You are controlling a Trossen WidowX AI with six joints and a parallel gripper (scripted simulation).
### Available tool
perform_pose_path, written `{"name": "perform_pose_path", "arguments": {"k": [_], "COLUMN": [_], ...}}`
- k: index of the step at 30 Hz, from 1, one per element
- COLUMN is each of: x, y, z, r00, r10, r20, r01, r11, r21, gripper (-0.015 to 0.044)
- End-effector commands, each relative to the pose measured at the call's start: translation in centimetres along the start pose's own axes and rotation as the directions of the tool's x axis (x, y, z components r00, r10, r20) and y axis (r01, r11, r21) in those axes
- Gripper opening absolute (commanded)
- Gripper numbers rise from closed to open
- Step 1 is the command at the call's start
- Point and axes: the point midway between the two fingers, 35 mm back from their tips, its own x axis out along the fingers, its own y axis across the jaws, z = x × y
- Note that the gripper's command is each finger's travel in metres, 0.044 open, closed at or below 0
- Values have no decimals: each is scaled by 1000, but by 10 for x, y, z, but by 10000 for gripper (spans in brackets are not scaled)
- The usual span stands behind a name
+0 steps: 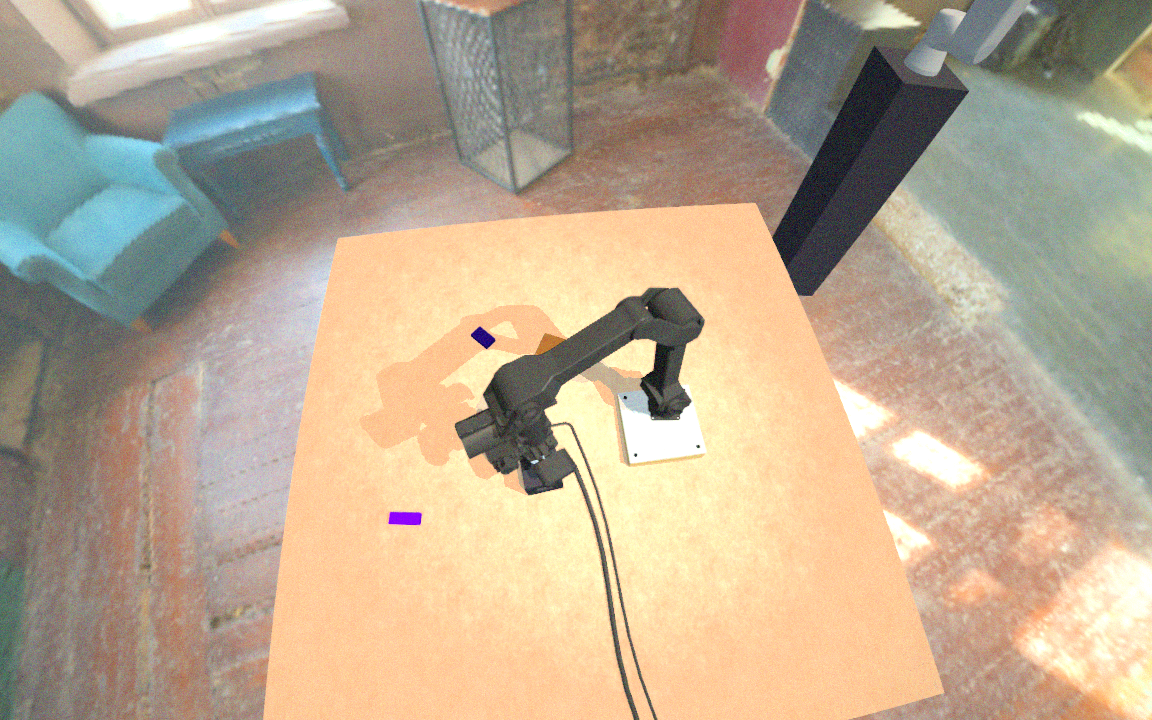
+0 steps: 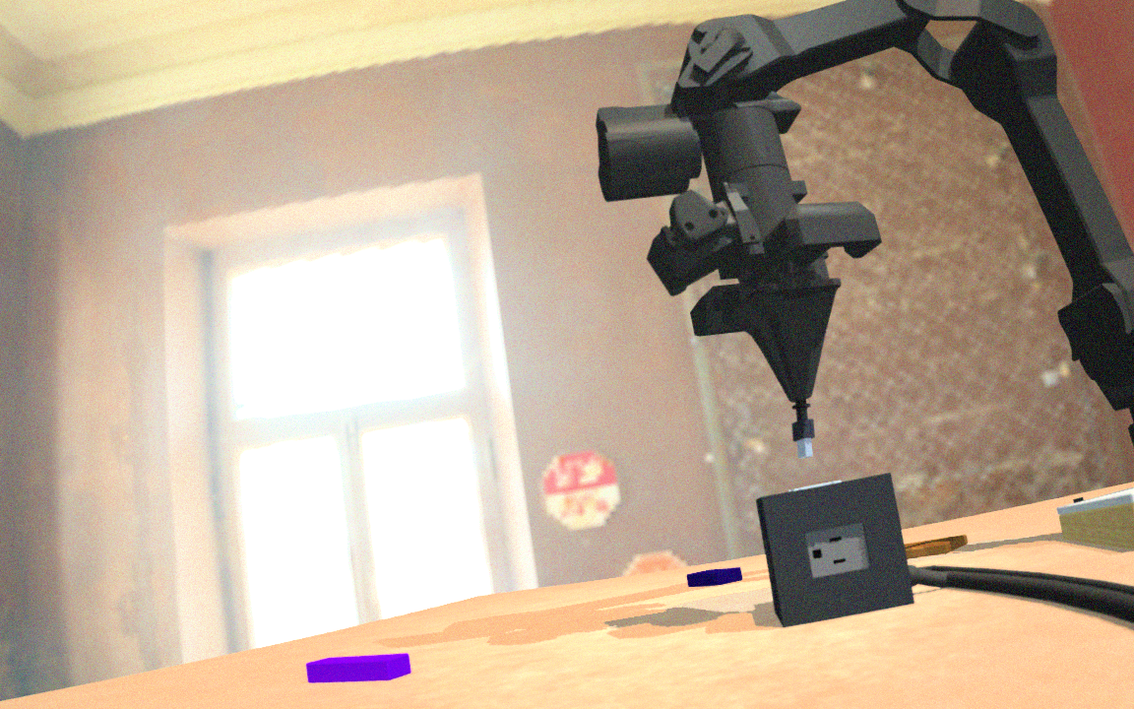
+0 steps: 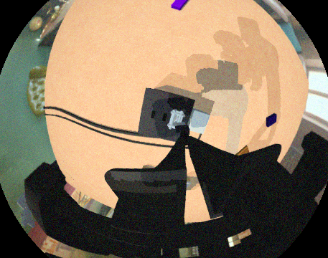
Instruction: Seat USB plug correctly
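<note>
The gripper [image 1: 537, 447] [image 2: 801, 405] [image 3: 185, 140] is pinched tight on the small plug [image 2: 803, 440] [image 3: 184, 130]. The plug is up above the black box [image 1: 542, 484] [image 2: 787, 547] [image 3: 147, 115], with its shiny end down and a gap under it, so it is out of the hole on top. I can't tell which way round it is.

The box has a grey wall outlet [image 2: 849, 556] on one side, with dark slots. Black cords [image 1: 602, 528] [image 2: 1038, 591] [image 3: 99, 125] run from near the box.

In the top view, the white plate [image 1: 661, 443] under the arm is right of the box. The purple block [image 1: 405, 518] [image 2: 357, 668] [image 3: 179, 3] is left of it. The brown piece [image 1: 550, 343] [image 2: 936, 546] [image 3: 243, 150] and dark blue block [image 1: 482, 337] [image 2: 714, 577] [image 3: 271, 120] are above it. All sit well inside the edges of the table [image 1: 696, 582] [image 2: 553, 652] [image 3: 117, 54].

Far behind the box is a round red-and-white sign [image 2: 581, 489], too blurry to read.
</note>
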Motion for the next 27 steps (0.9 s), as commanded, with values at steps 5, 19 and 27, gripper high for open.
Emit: {"name": "perform_pose_path", "arguments": {"k": [5, 19, 27], "x": [0, 0, 0], "y": [0, 0, 0], "z": [0, 0, 0], "r00": [1000, 1000, 1000], "r10": [0, 0, 0], "r20": [0, 0, 0], "r01": [0, 0, 0], "r11": [982, 850, 722], "r21": [187, 527, 692], "gripper": [0, 0, 0]}}
